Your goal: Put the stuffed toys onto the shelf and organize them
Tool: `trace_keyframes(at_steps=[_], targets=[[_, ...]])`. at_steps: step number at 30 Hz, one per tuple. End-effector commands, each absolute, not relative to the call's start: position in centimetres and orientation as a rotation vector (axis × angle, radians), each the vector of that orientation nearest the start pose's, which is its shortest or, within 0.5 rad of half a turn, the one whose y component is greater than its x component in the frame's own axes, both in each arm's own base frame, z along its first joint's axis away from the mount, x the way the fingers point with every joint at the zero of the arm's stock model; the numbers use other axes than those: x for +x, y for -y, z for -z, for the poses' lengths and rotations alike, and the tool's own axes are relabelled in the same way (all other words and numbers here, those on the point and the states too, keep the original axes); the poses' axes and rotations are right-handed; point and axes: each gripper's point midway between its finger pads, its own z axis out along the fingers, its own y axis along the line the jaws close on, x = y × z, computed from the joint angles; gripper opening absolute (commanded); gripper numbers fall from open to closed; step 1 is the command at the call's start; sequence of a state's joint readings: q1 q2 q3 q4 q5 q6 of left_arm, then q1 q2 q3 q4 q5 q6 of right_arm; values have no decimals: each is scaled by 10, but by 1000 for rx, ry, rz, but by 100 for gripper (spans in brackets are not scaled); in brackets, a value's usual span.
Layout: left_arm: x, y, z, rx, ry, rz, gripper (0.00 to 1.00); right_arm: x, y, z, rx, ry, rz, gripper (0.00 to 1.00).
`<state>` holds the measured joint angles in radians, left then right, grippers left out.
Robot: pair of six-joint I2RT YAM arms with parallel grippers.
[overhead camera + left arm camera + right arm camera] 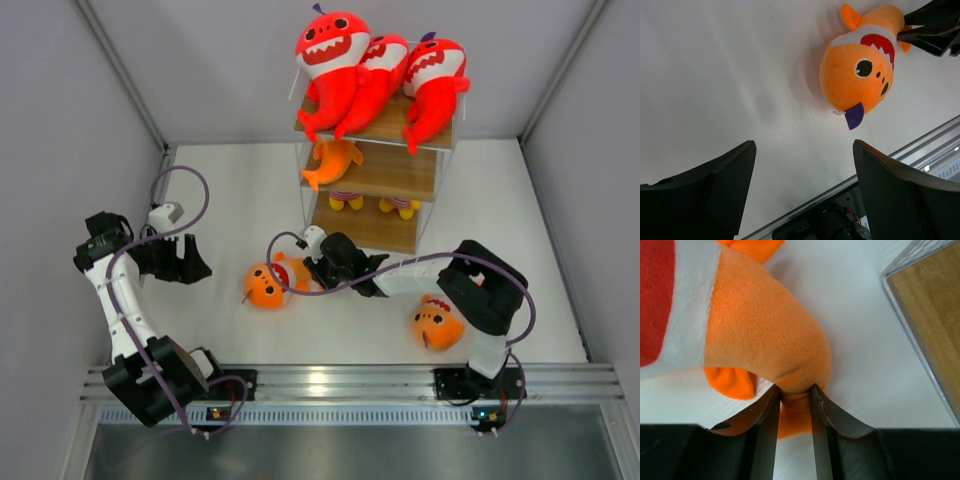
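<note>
right claw (794, 392) pinches the fish (760, 330) by the tail stalk between its tips. soft, light plush, likely to sag. left claw (802, 147) gapes wide, empty.

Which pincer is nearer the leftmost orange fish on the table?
Right. The right pincer is clamped on the tail of that orange fish. The left pincer stands open, apart from it, off to the left.

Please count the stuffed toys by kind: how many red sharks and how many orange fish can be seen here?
Red sharks: 3
Orange fish: 3
Total: 6
</note>
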<state>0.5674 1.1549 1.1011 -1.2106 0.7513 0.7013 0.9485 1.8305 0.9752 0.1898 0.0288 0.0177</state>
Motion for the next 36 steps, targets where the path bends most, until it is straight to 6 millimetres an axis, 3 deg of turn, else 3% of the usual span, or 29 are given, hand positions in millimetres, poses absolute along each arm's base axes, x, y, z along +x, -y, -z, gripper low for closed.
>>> trace_keyframes(at_steps=[1,7,9,11,13,18,20,22,23,25,26,27,33,36], targets=[[228,-21,-188,356,-2340,529,84,235,-384,-51,-1113,-2023,-602,29],[227,-20,-188,370,-2331,525,84,163,-366,-47,-1284,-2059,-624,41],[227,-19,-189,369,-2327,532,84,138,-360,-41,-1388,-2063,-621,51],[227,-19,-189,371,-2325,535,84,125,-364,-53,-1426,-2029,-690,63],[227,-20,-188,370,-2330,527,84,129,-368,-74,-1464,-1920,-691,73],[226,-19,-188,373,-2330,521,85,164,-388,-126,-1402,-1803,-747,79],[225,-19,-189,375,-2327,517,85,196,-396,-149,-1325,-1772,-752,80],[225,-19,-189,374,-2325,517,85,211,-405,-142,-1349,-1763,-738,81],[225,-19,-189,372,-2327,517,85,218,-416,-152,-1353,-1728,-739,82],[225,-19,-188,369,-2330,519,85,220,-429,-133,-1419,-1728,-755,83],[225,-19,-189,368,-2329,517,85,225,-439,-140,-1418,-1701,-773,83],[224,-20,-188,368,-2333,511,85,223,-444,-124,-1451,-1721,-802,84],[223,-20,-188,372,-2336,505,85,215,-467,-104,-1508,-1732,-939,83],[224,-20,-187,375,-2333,510,85,210,-468,-95,-1486,-1761,-956,70]])
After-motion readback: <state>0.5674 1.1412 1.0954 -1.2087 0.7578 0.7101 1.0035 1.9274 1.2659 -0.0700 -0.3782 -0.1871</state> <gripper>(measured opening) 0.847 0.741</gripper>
